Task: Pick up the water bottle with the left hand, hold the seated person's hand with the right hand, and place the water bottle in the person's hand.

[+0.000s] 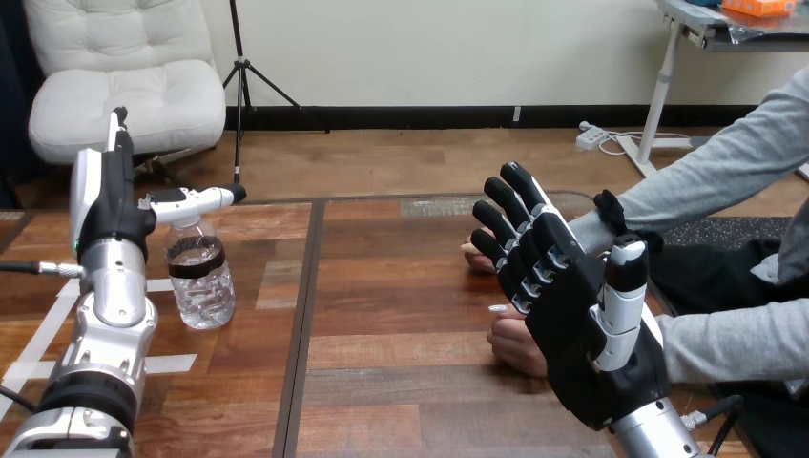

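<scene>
A white chair (124,86) is set far left on the wood floor (410,157), a tripod (235,38) beside it; a desk (696,19) is seen far right.

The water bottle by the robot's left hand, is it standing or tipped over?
Upright: the water bottle stands on its base on the table, neck pointing up.

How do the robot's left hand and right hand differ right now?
The left hand stands edge-on beside the water bottle, thumb stretched over its cap; the right hand faces broadside, fingers fanned. The left hand is at the left of the table; the right hand is up in front of the person's hands, hiding part of them. Both are open with fingers pointing forward, and neither holds anything.
</scene>
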{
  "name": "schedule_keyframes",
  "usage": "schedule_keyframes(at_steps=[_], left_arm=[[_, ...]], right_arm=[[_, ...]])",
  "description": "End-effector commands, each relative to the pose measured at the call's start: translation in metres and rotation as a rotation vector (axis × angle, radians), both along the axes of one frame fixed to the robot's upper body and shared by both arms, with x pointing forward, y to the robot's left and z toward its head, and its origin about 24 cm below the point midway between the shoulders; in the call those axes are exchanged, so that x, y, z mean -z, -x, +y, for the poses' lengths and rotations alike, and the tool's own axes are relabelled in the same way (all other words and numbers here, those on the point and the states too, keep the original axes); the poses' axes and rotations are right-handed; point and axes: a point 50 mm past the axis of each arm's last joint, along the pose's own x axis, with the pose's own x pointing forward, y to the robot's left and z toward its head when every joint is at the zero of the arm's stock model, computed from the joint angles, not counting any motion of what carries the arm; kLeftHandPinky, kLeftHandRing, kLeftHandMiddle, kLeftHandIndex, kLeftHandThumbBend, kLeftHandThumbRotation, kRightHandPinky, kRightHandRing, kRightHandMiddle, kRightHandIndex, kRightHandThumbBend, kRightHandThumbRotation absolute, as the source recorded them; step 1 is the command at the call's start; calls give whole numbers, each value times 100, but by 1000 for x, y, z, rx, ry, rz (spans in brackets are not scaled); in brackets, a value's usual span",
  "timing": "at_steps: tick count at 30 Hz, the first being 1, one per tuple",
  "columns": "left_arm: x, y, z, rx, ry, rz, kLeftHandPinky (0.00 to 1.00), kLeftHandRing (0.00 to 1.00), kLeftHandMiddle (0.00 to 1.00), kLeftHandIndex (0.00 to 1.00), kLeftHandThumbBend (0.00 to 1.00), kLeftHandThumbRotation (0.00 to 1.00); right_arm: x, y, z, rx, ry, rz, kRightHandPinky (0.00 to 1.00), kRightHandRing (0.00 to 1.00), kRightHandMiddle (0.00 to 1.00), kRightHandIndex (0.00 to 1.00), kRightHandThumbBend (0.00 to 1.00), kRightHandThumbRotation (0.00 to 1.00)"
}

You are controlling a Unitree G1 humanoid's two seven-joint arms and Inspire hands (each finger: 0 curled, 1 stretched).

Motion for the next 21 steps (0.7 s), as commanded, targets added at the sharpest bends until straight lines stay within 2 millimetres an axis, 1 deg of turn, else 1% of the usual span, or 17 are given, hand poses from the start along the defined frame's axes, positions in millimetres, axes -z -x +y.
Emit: schedule_keyframes(at_steps=[1,16,21], left_arm=[[-32,-15,0,11,-39,-81,97,100,100,100,100,0],[-25,-12,-2,34,-40,-59,97,100,100,100,100,0],[-23,-12,-2,40,-40,-53,98,100,100,100,100,3]], right_arm=[[-15,-7,3,-12,-16,-68,100,100,100,100,100,100],[-15,-8,3,-15,-16,-66,100,100,100,100,100,100],[-15,-8,3,-14,-13,-70,100,100,100,100,100,100]])
